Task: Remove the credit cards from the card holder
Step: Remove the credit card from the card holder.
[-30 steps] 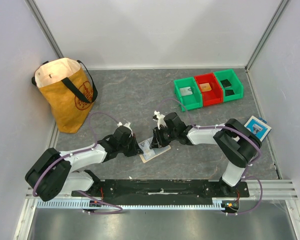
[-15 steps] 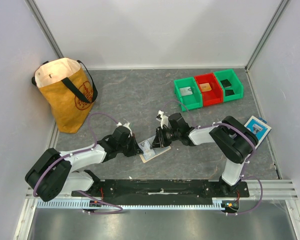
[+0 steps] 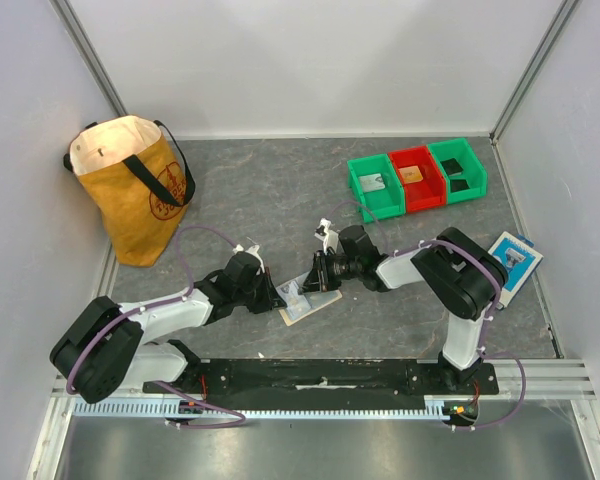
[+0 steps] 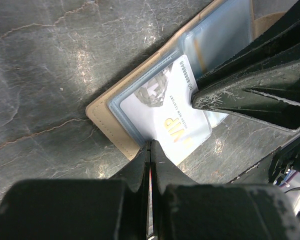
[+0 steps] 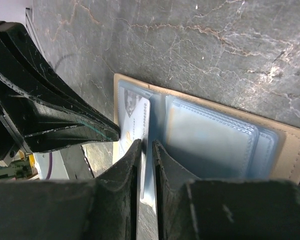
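The tan card holder [image 3: 306,301] lies open on the table between my two grippers, pale blue sleeves up [image 5: 215,137]. A white credit card [image 4: 172,117] with printed text sits partly out of a sleeve; it also shows in the right wrist view [image 5: 136,117]. My left gripper [image 4: 150,143] is shut, its tips pressed on the holder's near edge [image 4: 110,127]. My right gripper [image 5: 146,145] is almost closed, with the white card's thin edge between its fingers. In the top view the left gripper [image 3: 279,297] and right gripper [image 3: 316,284] meet over the holder.
A yellow tote bag [image 3: 132,192] stands at the back left. Three small bins, green [image 3: 376,187], red [image 3: 417,178] and green [image 3: 457,170], sit at the back right with small flat items inside. A blue-and-white packet [image 3: 513,255] lies at the right wall.
My right wrist has shifted and tilted lower toward the holder, its fingers staying at the card. The left arm and the holder have hardly moved.
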Motion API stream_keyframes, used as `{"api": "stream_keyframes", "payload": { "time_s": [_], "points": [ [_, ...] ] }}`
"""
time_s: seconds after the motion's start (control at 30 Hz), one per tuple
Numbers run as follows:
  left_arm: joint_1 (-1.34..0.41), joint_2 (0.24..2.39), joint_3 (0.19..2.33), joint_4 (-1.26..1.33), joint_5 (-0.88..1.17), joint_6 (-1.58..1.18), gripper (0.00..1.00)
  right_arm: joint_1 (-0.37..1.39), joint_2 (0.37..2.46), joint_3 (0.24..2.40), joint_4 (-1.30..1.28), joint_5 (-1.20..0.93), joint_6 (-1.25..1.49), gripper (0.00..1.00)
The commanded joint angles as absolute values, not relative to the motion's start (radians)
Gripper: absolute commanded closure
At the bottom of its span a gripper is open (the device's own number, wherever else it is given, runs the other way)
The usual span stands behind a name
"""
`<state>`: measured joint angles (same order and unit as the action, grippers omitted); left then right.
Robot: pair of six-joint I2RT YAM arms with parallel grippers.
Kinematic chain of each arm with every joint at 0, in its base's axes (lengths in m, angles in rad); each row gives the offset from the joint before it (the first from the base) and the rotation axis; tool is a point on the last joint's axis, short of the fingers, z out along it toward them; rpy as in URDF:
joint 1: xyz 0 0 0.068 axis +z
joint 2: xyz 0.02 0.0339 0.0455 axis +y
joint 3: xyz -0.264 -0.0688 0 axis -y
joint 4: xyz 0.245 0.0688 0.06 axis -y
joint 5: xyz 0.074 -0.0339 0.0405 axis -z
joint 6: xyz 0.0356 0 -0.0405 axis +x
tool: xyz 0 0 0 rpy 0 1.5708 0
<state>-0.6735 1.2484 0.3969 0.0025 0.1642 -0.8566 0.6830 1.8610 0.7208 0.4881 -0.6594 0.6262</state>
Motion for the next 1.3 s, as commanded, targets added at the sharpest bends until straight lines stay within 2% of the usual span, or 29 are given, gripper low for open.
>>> {"api": "stream_keyframes", "payload": {
  "time_s": [0.0,0.43,0.57,0.93,1.13,1.27],
  "points": [
    [-0.669,1.244,0.376,-0.023,0.144,-0.861,0.98,0.678,1.884,0.742,0.54,-0.672,0.649,0.8],
    [-0.666,1.243,0.374,-0.028,0.146,-0.859,0.98,0.65,1.888,0.716,0.606,-0.701,0.698,0.8],
    [-0.664,1.239,0.374,-0.029,0.146,-0.859,0.98,0.649,1.898,0.715,0.611,-0.71,0.698,0.83],
    [-0.664,1.235,0.37,-0.026,0.149,-0.861,0.98,0.65,1.91,0.721,0.578,-0.699,0.673,0.81],
    [-0.661,1.235,0.368,-0.023,0.149,-0.859,0.98,0.65,1.911,0.723,0.591,-0.721,0.681,0.91],
    [-0.663,1.235,0.367,-0.021,0.15,-0.861,0.98,0.65,1.917,0.724,0.603,-0.732,0.689,0.91]
  ]
}}
